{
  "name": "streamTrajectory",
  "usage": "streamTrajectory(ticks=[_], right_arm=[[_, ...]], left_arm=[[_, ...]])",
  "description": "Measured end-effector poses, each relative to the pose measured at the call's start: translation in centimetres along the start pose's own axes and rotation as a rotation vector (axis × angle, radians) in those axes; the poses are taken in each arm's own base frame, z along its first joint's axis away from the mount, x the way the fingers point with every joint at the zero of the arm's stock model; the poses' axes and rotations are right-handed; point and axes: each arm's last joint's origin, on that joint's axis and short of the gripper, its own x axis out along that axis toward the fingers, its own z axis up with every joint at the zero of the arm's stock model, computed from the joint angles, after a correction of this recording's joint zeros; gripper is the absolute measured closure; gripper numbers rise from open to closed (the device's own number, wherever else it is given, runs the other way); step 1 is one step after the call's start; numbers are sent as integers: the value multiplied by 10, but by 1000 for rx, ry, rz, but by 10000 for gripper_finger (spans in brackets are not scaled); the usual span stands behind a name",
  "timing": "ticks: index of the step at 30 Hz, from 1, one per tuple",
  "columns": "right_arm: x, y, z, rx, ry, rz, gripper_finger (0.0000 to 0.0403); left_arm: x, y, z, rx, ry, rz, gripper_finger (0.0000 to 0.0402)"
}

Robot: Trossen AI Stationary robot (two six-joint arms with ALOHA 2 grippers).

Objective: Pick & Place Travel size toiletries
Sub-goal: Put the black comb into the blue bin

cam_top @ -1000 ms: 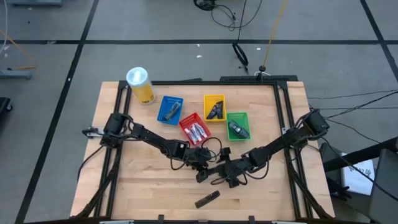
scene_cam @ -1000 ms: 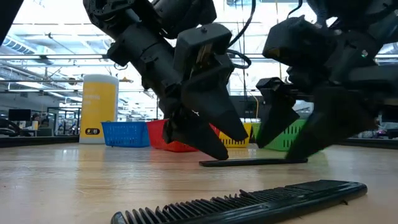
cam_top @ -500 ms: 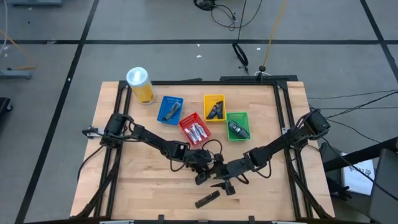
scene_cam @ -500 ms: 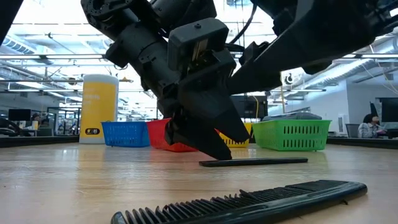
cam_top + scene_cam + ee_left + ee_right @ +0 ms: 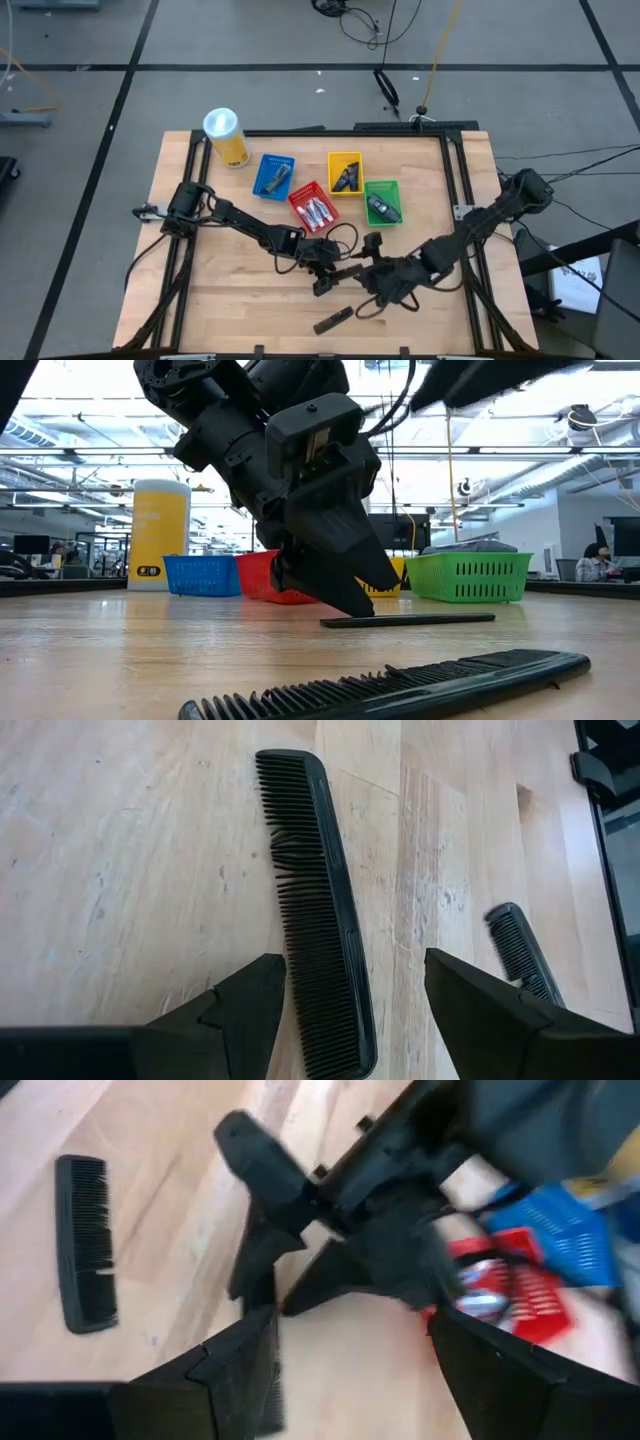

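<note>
A long black comb (image 5: 318, 920) lies flat on the table (image 5: 230, 290), and my left gripper (image 5: 350, 1010) stands open astride one end of it, fingers slanting down. In the low view this comb (image 5: 405, 620) runs out from under the left gripper (image 5: 345, 595). My right gripper (image 5: 350, 1380) is open and holds nothing; it hangs raised above the table (image 5: 368, 278), just right of the left one. A shorter black comb (image 5: 333, 320) lies nearer the front edge. Silvery tubes (image 5: 316, 210) lie in the red basket (image 5: 300, 200). My left gripper has one finger (image 5: 250, 1010) right at the comb's teeth (image 5: 295, 970) and the other (image 5: 480, 1010) clear of its spine. Whether the first finger touches the teeth, I cannot tell. The comb lies flat on the table.
Blue (image 5: 262, 176), yellow (image 5: 345, 157) and green (image 5: 381, 184) baskets stand beside the red one at mid-table, with dark items in them. A tall yellow canister (image 5: 226, 136) stands at the far left. Bare wood lies to the left and right of the arms.
My right gripper has risen from the table beside the long comb to well above it, out of the low view's middle. The comb has stayed flat where it was.
</note>
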Motion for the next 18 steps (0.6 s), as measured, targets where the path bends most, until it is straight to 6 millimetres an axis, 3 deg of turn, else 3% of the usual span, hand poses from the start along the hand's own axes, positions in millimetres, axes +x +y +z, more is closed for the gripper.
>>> streamTrajectory(ticks=[3, 8, 13, 18], right_arm=[[-10, -1, 19, -29, 53, -19, 145], [6, 8, 29, -105, 204, -26, 141], [38, 27, 11, -142, 374, -43, 141], [70, 47, -16, -34, 418, -75, 140]], left_arm=[[0, 1, 1, 6, -4, -1, 158], [-1, 5, 3, -1, -8, 11, 158], [-1, 6, 3, -3, -5, 17, 158], [-1, 6, 2, 0, 1, 13, 158]])
